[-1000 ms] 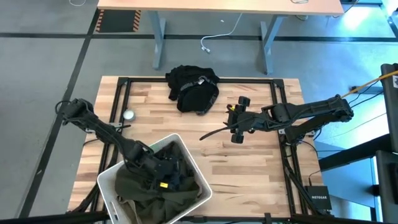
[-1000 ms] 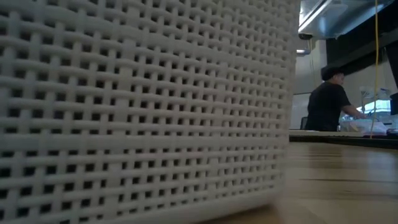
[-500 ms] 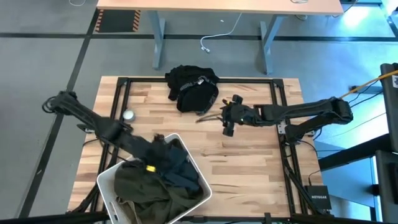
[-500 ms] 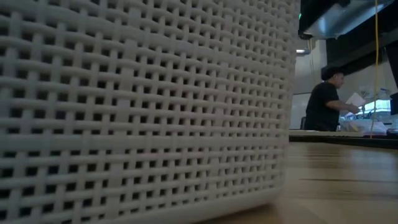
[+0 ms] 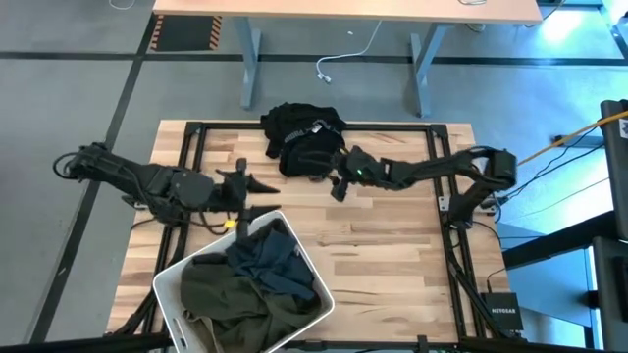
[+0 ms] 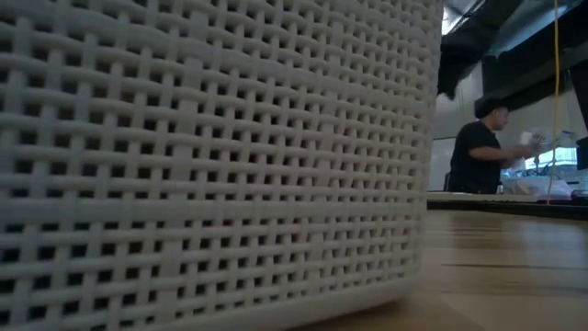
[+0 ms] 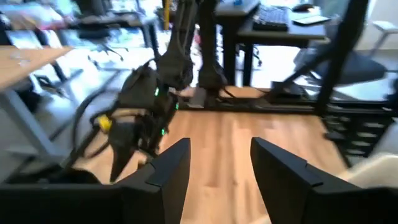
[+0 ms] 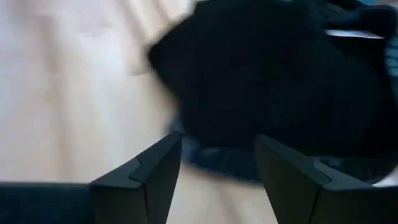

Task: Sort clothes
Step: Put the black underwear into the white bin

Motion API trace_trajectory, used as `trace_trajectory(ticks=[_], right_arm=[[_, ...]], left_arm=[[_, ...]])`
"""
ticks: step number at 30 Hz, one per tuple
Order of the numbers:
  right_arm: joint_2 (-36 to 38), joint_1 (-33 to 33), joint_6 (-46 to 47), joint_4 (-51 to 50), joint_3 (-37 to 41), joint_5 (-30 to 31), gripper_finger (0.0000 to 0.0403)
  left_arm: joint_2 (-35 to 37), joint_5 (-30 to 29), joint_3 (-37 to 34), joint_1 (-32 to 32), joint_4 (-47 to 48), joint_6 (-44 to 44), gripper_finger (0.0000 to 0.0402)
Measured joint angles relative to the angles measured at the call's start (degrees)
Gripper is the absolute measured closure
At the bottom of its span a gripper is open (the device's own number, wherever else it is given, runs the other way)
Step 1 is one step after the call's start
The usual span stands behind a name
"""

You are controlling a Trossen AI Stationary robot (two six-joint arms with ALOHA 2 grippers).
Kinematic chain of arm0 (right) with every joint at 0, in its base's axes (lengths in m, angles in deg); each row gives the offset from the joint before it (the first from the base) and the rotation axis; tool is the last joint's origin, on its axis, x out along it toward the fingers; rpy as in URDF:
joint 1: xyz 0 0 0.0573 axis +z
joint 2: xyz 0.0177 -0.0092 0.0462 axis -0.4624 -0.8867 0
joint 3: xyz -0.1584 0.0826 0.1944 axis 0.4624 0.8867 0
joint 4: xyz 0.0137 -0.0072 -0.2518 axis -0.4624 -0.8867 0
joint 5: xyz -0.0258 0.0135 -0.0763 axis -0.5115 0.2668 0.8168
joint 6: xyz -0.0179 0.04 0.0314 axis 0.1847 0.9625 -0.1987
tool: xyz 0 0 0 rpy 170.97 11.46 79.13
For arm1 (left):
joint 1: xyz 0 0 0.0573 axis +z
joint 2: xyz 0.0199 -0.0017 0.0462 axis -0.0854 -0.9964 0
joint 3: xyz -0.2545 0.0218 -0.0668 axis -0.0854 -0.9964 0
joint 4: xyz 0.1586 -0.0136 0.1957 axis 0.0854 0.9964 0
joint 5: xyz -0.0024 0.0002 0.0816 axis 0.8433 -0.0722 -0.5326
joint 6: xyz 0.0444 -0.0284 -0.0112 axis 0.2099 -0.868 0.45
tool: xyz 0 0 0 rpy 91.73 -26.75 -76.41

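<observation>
A pile of black clothes [image 5: 303, 140] lies at the table's far middle. A white woven bin [image 5: 169, 294] at the near left holds an olive-khaki garment [image 5: 231, 299] with a dark blue-grey one [image 5: 273, 263] on it. My left gripper [image 5: 257, 177] is open and empty just beyond the bin's far rim, pointing toward the table's right; it also shows in the left wrist view [image 7: 217, 168]. My right gripper [image 5: 333, 176] is open and empty at the black pile's near right edge, and the pile [image 8: 280, 81] lies just ahead of its fingers. No pale pink garment shows.
The bin's wall [image 6: 211, 156] fills most of the low view. A person [image 6: 482, 152] stands at a desk far behind the table. Bare wood [image 5: 392, 265] lies right of the bin. A desk [image 5: 343, 10] stands beyond the table's far edge.
My left gripper has come up out of the bin and drawn back toward the table's far left, empty; the clothes stay in the bin. My right gripper has gone toward the table's left and far edge, up to the black pile.
</observation>
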Motion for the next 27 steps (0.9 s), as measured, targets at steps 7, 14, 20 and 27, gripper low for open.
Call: trace_trajectory(ticks=[7,14,20,27], right_arm=[[-9.4,-6.0,-3.3,-6.2,-8.4,-0.7,0.0182],[-13.8,-6.6,-4.5,-14.4,-10.7,-2.6,0.0182],[-13.6,-5.9,-7.2,-25.2,-11.3,-1.6,0.0182],[-9.1,-4.0,-6.6,-20.2,-10.6,-2.3,0.0182]], left_arm=[[-1.0,-0.1,-0.2,5.1,-1.3,1.5,0.0238],[-2.1,0.0,-0.2,6.2,-0.8,1.6,0.0238],[-2.4,0.0,-0.2,6.9,-0.4,1.8,0.0238],[-2.4,0.0,-0.2,6.9,-0.7,2.2,0.0238]])
